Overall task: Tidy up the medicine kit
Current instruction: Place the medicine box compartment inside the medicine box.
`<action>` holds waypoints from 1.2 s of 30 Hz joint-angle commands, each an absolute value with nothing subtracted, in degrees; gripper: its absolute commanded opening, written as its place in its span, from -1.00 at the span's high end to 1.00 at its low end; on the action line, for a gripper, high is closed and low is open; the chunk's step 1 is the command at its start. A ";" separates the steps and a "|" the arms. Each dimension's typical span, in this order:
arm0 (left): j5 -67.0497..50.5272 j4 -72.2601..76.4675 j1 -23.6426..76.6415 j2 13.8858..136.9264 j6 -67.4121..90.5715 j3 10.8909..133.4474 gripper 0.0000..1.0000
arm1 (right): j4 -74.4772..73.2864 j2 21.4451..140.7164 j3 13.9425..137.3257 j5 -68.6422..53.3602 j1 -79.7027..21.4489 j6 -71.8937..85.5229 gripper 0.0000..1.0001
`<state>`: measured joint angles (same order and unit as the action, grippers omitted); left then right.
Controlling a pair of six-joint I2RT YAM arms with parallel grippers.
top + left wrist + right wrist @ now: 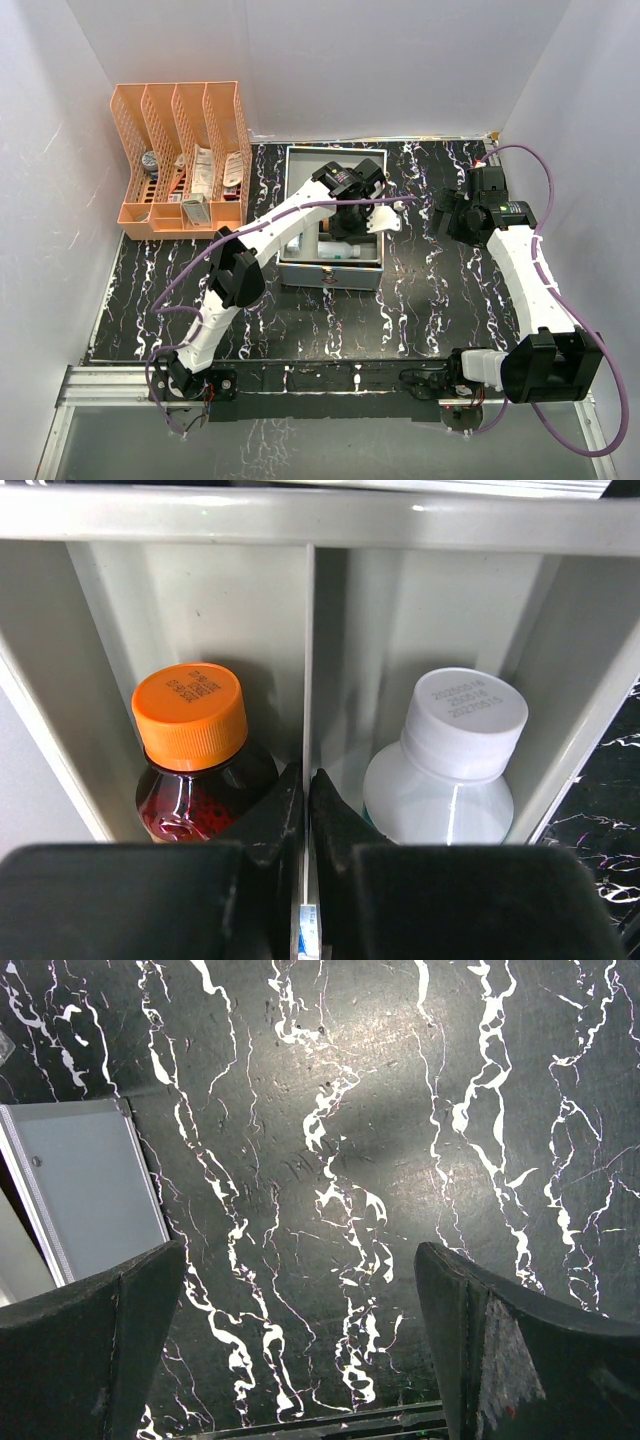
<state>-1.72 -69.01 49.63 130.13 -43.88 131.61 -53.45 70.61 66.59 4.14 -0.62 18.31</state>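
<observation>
Left fingers (268, 818) clenched, right fingers (90, 1350) spread — kit (300, 518) compartments hold orange-capped bottle (192, 742), white-capped bottle (452, 765).

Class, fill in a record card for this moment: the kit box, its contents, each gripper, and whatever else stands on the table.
kit box: grey kit box, open, mid-table
contents seen: orange-capped bottle with dark red contents and white-capped bottle, one on each side of the divider
left gripper: inside the box at the divider, jaws shut
right gripper: over bare table beside the box, jaws open, holding nothing
far left: orange organizer holding medicine items
</observation>
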 commanded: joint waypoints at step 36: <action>-5.00 -69.99 49.31 129.01 -40.20 133.01 -0.17 | -50.45 69.89 65.65 3.02 1.41 18.45 -0.97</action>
<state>-4.45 -68.45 49.56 131.81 -42.19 130.85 -53.39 70.59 65.76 3.36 1.19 18.35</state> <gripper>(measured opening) 0.463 0.982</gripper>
